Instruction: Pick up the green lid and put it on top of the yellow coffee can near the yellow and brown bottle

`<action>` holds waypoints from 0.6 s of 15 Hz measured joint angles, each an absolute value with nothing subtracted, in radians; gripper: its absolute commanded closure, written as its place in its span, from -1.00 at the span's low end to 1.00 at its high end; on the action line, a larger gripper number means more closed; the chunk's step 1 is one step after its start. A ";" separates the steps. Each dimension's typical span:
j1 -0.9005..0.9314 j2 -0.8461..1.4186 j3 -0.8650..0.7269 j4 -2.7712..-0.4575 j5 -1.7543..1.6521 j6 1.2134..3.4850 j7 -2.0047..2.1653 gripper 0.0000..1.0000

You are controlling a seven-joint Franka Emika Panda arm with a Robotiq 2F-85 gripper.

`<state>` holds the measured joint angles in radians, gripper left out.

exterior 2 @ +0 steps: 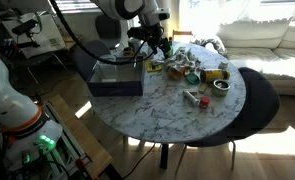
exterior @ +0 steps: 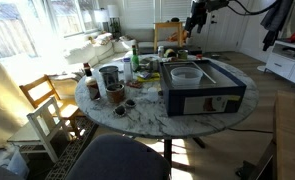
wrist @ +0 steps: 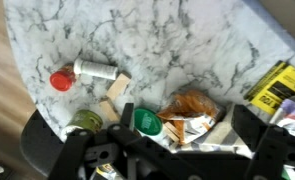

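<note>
The round, glossy green lid point(wrist: 147, 121) lies on the veined white marble surface point(wrist: 167, 40) well in from its curved edge, just beside a crinkled orange wrapper point(wrist: 192, 104). Black jaws hang over it, spread wide and empty. Bare marble stretches beyond.

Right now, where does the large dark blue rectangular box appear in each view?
In an exterior view: large dark blue rectangular box, right of centre.
In an exterior view: the box, left of centre.
Wrist view: its edge, in the top right corner.
Shared landmark: the white marble tabletop, in all three.
</note>
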<state>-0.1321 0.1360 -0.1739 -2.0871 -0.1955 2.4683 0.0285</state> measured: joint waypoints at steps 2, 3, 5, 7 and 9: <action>-0.133 0.182 -0.208 -2.086 -0.347 2.517 0.101 -1.00; -0.133 0.205 -0.231 -2.083 -0.424 2.535 0.139 -1.00; -0.132 0.247 -0.272 -2.068 -0.550 2.564 0.204 -1.00; -0.132 0.268 -0.286 -2.053 -0.583 2.570 0.218 -1.00; -0.128 0.272 -0.286 -2.044 -0.587 2.570 0.220 -1.00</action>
